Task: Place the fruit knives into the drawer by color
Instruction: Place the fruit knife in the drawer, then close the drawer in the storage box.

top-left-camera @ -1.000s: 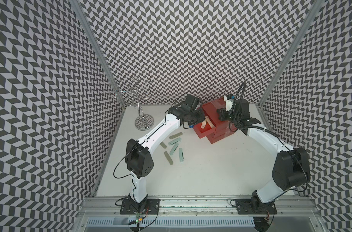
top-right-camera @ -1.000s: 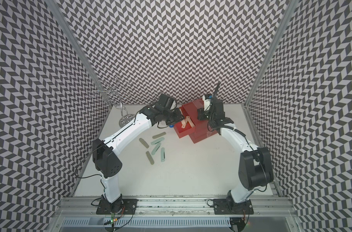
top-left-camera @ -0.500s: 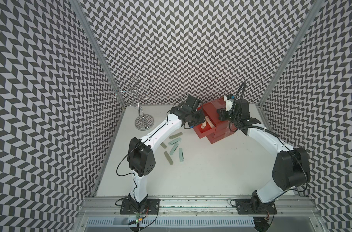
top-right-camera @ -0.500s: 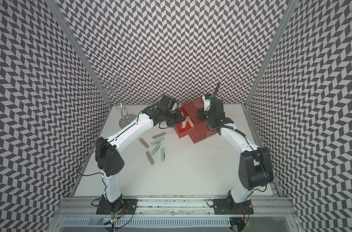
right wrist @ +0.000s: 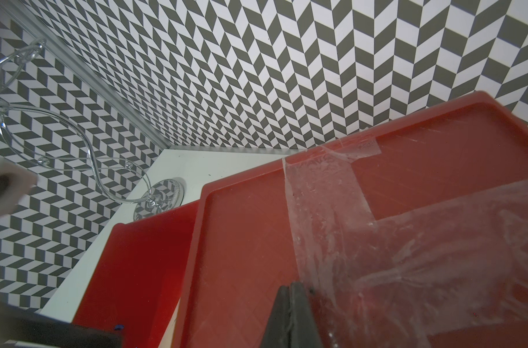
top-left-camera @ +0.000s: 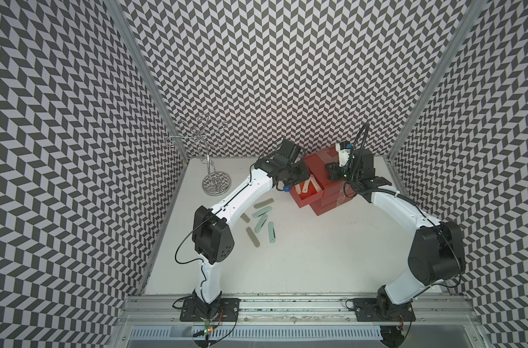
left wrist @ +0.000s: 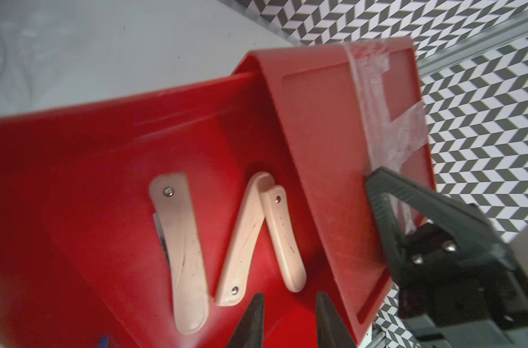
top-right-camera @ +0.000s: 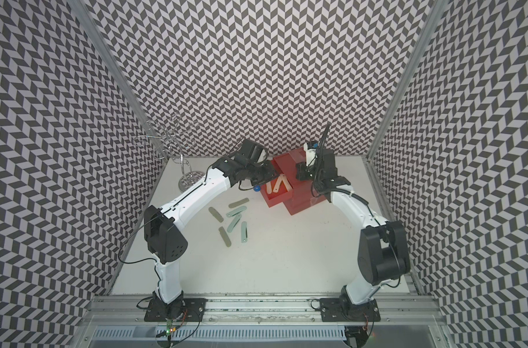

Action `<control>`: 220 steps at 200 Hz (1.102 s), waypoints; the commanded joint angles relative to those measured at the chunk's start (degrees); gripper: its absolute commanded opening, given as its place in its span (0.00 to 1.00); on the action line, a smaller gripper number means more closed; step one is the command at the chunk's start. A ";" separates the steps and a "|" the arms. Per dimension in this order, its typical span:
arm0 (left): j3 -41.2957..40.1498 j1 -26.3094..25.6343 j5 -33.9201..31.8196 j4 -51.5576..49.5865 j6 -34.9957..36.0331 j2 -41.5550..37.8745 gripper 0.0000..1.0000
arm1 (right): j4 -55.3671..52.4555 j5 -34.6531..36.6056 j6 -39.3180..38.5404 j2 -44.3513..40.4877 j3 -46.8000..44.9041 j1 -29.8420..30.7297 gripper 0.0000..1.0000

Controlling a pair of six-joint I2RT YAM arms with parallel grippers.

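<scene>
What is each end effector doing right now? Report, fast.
Left end effector: open, empty, over the pulled-out drawer.
Right end effector: shut, holding nothing, tips against the red box top.

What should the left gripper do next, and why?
Probably back out of the open top drawer and push it shut: the left gripper is empty, three peach knives already lie inside, and only green and mint knives lie on the table.

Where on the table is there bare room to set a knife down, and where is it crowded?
Bare: the wide stretch of table between the loose knives, the red drawer box and the front rail. Crowded: the open drawer holding three peach knives, where left arm and right arm meet.
</scene>
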 commanded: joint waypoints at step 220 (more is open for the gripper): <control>-48.87 6.78 7.65 36.06 0.01 -27.49 0.00 | -14.70 3.33 0.85 7.73 -5.77 0.26 0.00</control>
